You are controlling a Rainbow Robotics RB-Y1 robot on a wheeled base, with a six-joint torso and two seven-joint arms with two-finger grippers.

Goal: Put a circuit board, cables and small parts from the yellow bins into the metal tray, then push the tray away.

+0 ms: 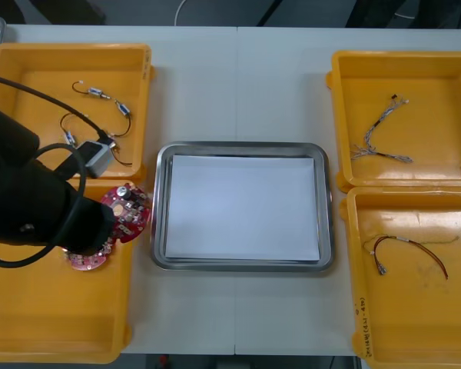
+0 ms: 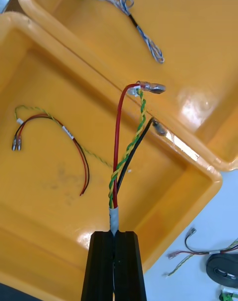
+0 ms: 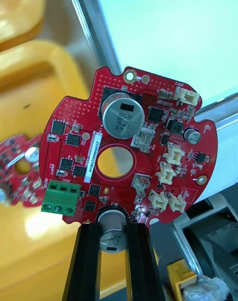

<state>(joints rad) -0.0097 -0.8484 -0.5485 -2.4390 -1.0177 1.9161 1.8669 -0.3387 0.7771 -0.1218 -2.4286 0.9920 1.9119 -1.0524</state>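
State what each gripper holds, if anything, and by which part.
Left gripper: red circuit board, by its edge. Right gripper: red and yellow cable, by its taped end.

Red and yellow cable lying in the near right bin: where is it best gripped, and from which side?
Probably take the loose cable at the middle of its arc, down from above, closing across the wire: it lies flat on the yellow bin floor, clear of the walls. The right end effector is shut on a second cable.
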